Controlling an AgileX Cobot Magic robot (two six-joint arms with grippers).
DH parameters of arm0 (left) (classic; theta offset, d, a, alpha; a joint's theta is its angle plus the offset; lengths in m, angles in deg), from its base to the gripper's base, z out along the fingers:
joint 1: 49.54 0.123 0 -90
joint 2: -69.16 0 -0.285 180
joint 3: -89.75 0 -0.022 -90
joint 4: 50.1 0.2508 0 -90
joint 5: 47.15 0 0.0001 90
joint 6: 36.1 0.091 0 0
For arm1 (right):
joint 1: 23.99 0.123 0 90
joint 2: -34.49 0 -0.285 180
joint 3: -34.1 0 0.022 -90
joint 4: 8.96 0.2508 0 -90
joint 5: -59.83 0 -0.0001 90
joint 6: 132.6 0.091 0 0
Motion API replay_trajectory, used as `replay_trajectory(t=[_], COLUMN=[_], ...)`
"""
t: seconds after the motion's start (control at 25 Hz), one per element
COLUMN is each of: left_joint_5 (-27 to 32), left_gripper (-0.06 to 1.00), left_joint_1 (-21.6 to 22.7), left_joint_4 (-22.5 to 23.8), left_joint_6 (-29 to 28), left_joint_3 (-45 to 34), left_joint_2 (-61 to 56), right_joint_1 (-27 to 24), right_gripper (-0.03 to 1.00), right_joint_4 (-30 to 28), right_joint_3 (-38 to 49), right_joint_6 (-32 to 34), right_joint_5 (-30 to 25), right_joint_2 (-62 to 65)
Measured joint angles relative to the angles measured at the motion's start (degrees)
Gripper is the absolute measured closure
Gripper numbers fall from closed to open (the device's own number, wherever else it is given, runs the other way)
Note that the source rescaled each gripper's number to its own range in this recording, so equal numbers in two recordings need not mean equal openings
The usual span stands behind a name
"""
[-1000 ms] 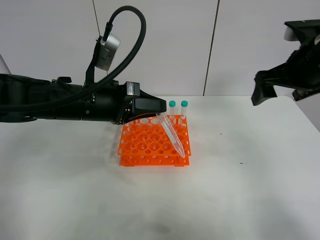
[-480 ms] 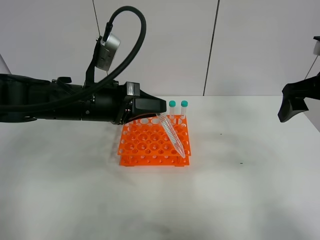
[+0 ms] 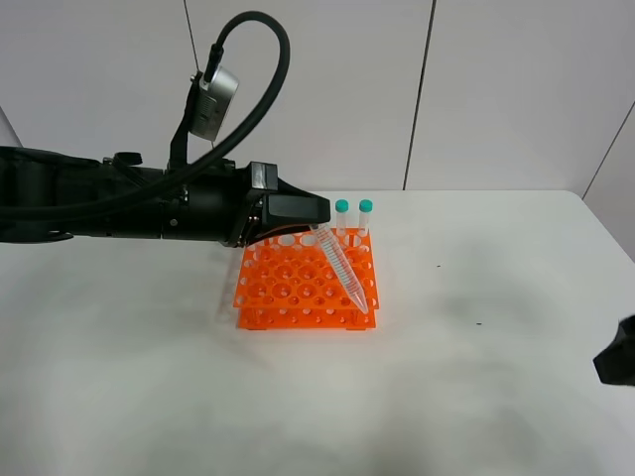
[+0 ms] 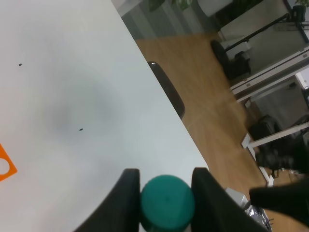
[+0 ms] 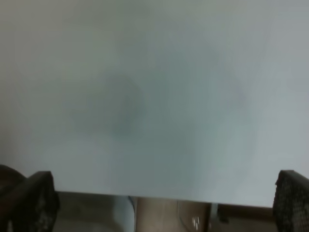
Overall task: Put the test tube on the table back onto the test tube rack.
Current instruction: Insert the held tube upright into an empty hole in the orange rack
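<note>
The white bench (image 3: pixel 476 397) fills the lower part of the high view. The left arm (image 3: pixel 119 203), black and bulky, lies level across its left side, with a thick black cable (image 3: pixel 273 59) looping above it. The orange test tube rack (image 3: pixel 298 288) stands on the bench near the middle, just ahead of that arm's tip. Of the right arm (image 3: pixel 617 365) only a dark scrap shows at the right edge of the high view, low and well apart from the rack.

The left jaws are clenched on the test tube (image 3: pixel 342 270) at its cap end. The tube hangs tilted over the rack, its pointed tip down by the rack's front right corner; whether the tip touches the orange plastic cannot be told. In the left wrist view the teal cap (image 4: pixel 167 202) sits squeezed between two dark fingers (image 4: pixel 126 198). The right jaws are released: their fingertips (image 5: pixel 29 203) stand wide apart in the right wrist view, above the bench's edge.

Two more capped tubes (image 3: pixel 341 220) stand upright side by side in the rack's back row. A tiny dark speck (image 3: pixel 478 323) marks the bench to the right of the rack.
</note>
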Motion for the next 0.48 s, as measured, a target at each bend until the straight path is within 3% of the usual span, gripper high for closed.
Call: replay_trajectory(t=[0.16, 0.48], left_joint_5=[0.0, 0.0], left_gripper=[0.94, 0.94], left_joint_1=[0.0, 0.0], left_joint_4=[0.0, 0.0], left_joint_6=[0.0, -0.1], left_joint_3=[0.0, 0.0], left_joint_2=[0.0, 0.0], right_joint_1=[0.0, 0.0], right_gripper=[-0.03, -0.03], right_joint_4=[0.1, -0.4], right_joint_3=[7.1, 7.9], right_joint_6=[0.0, 0.0], right_joint_5=[3.3, 4.6], right_joint_2=[15.0, 34.1])
